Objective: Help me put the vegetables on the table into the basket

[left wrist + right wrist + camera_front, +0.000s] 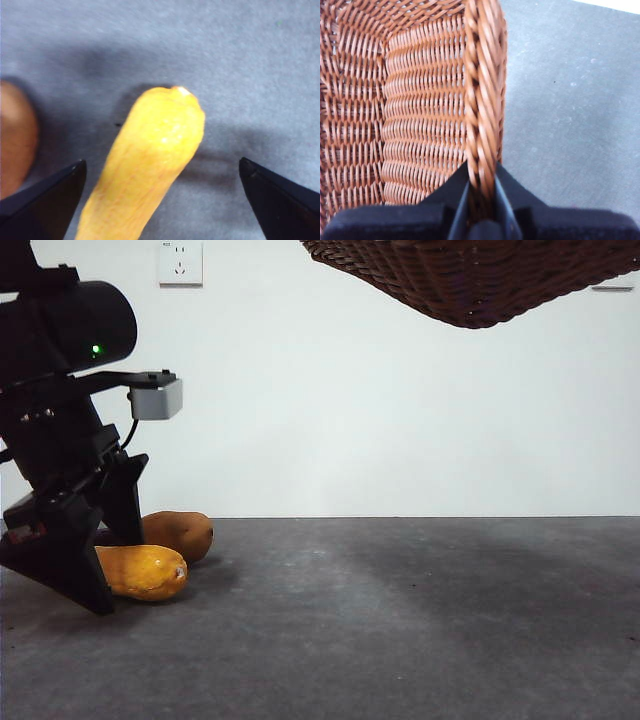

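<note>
My left gripper (160, 200) is down at the table (420, 620) with its jaws spread wide either side of the corn (145, 165), neither touching it yet. The corn lies flat, with the potato (180, 532) just behind it. I judge it firm and light but bumpy and rounded, so it could roll or squirt out. I would close across its thick middle, not the tapered tip. My right gripper (481, 197) is clamped on the rim of the basket (420, 115), holding it in the air. Wicker is stiff and light; that grip should hold.
</note>
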### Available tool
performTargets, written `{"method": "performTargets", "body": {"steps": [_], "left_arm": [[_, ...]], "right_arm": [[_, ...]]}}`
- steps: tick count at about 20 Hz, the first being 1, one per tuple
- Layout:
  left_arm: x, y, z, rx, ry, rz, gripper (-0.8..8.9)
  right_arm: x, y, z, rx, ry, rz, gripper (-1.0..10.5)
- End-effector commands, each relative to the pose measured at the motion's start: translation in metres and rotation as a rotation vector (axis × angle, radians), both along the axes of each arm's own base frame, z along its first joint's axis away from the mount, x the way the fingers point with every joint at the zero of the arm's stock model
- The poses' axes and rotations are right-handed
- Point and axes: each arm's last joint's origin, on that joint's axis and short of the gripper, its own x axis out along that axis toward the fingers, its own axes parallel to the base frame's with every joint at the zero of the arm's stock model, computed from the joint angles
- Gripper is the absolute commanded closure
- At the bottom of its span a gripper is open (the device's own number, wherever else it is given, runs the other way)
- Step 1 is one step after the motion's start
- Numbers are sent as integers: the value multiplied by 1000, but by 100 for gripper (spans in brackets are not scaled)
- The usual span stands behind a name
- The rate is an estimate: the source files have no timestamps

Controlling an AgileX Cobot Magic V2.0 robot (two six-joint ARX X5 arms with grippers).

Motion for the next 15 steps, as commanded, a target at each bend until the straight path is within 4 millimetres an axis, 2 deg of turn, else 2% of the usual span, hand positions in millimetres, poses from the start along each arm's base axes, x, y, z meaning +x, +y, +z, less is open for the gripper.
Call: {"method": "performTargets", "body": {"steps": [1, 3, 6, 15], "left_arm": [[3, -2, -4, -18, -4, 14, 366], [6, -4, -2, -48, -25, 53, 580], [8, -4, -1, -89, -27, 119, 815], [1, -2, -2, -63, 58, 149, 821]], "right_arm": [[-1, 0, 2, 15, -17, 4, 959], [-1, 0, 2, 15, -17, 4, 959], [-1, 0, 2, 15, -17, 4, 959], [-2, 0, 1, 11, -1, 3, 959]]}}
